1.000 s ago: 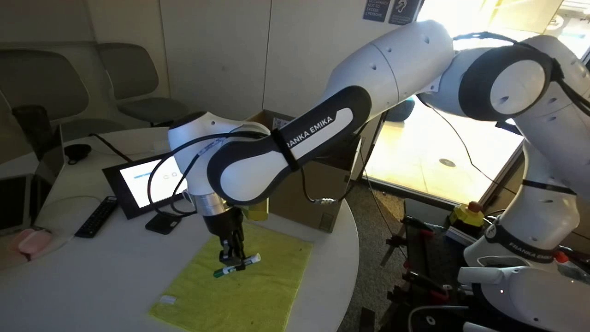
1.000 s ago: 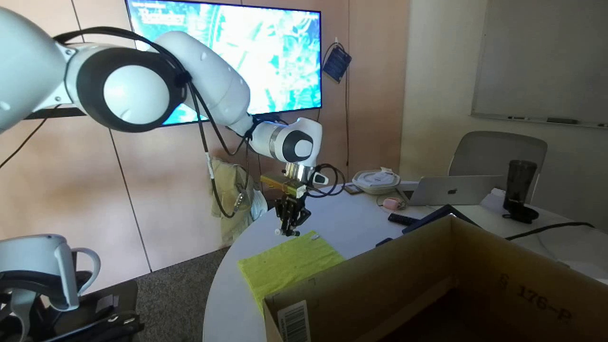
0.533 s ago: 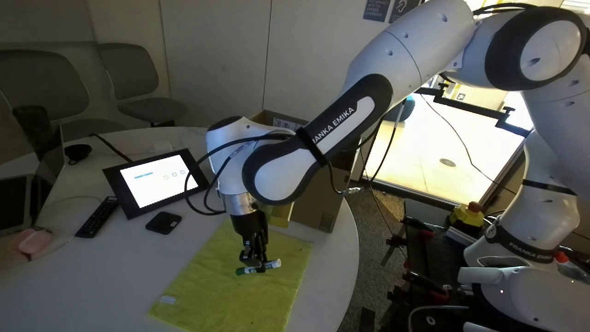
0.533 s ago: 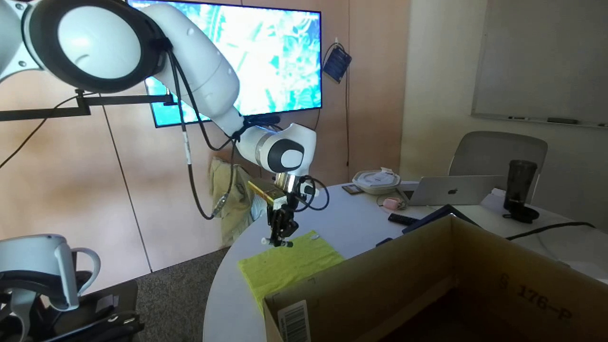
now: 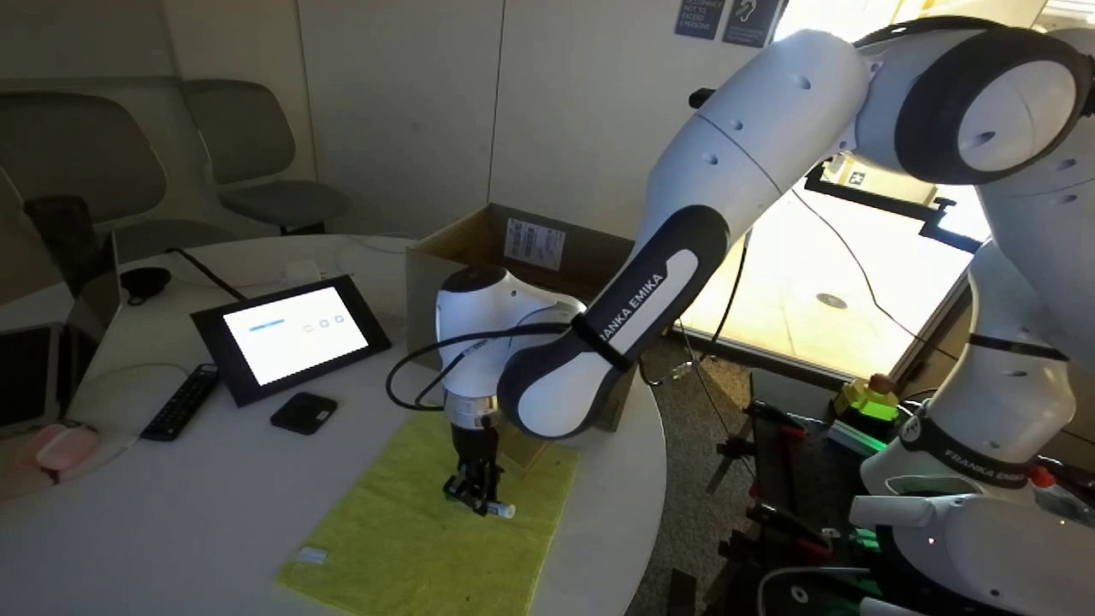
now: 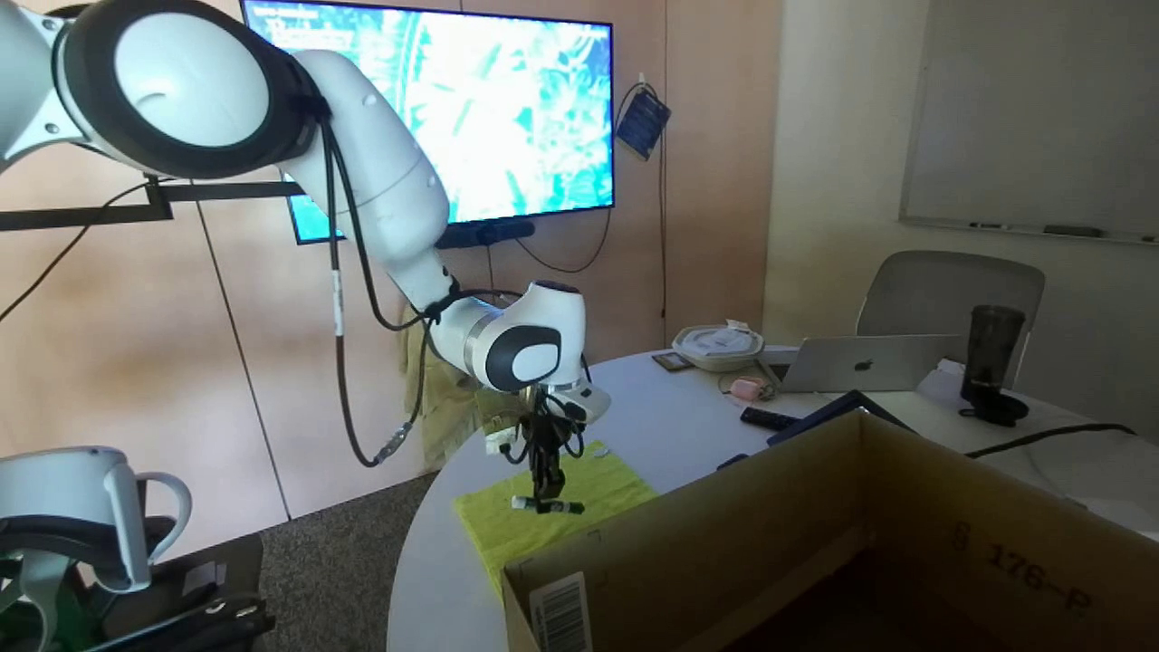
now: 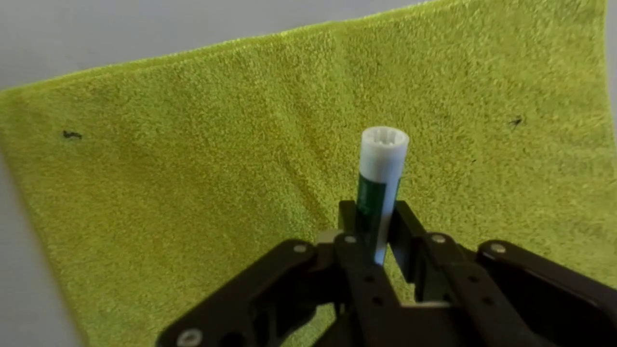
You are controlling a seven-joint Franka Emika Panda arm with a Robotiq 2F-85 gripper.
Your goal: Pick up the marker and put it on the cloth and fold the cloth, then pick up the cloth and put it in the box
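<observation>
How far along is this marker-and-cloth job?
Done: the marker is picked up, clamped between the fingers. In hand: apparently placing it; it is over the cloth, contact unclear. Left: release, folding the cloth, which lies spread flat outside the box, and boxing it.

Nubby cloth point(image 7: 250, 164), smooth plastic marker point(image 7: 380, 188), cardboard box point(image 6: 742, 525)

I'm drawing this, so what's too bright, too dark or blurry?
In an exterior view, the wall screen glares almost white in the middle, and the box is shadowy at the bottom; in an exterior view, the small screen glows white; in the wrist view, the gripper looks dark and a bit blurry, while the marker is clearer at its white end.
</observation>
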